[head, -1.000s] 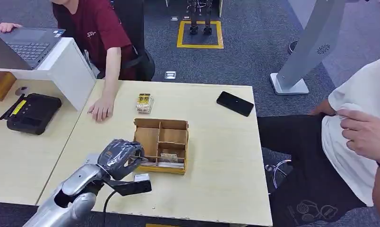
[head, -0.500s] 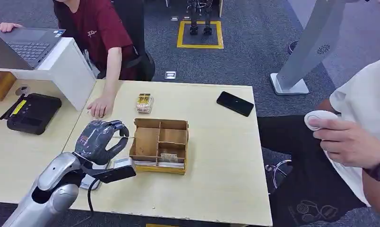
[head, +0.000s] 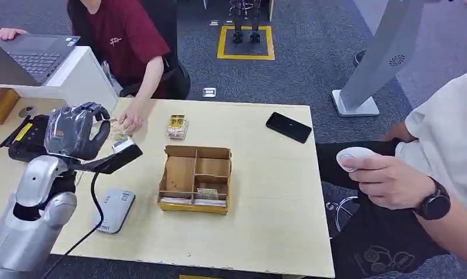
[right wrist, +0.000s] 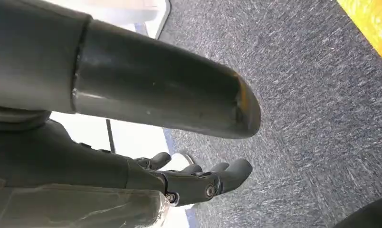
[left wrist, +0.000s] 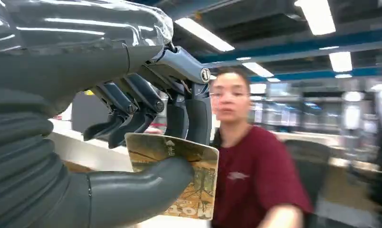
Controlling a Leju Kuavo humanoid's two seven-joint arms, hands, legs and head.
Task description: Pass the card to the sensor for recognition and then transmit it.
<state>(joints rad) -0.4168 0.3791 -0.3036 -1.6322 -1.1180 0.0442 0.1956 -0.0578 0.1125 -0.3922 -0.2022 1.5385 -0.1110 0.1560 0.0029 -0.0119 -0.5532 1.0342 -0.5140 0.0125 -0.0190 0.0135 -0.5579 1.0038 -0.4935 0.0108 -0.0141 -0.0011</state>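
Note:
My left hand (head: 74,131) is raised over the table's far left corner and pinches a tan printed card (left wrist: 194,185) between its thumb and fingers. In the head view the card (head: 116,133) sticks out toward the hand (head: 130,120) of a person in a dark red shirt, and I cannot tell whether that hand touches it. The grey card sensor (head: 115,209) lies flat on the table near the front edge, below and behind my left hand, with a black cable from my left wrist camera running past it. My right hand (right wrist: 203,183) hangs over grey carpet with nothing in it, fingers loosely apart.
A wooden compartment box (head: 196,177) stands mid-table, with a small card pack (head: 176,126) and a black phone (head: 288,127) beyond it. A black device (head: 36,139), a white partition (head: 83,81) and a laptop (head: 28,55) are at left. A person at right holds a white round device (head: 353,158).
My left hand has carried the card from beside the wooden box, past the sensor, up and left toward the seated person. That person's hand has shifted toward it. The right-side person's hand lowered.

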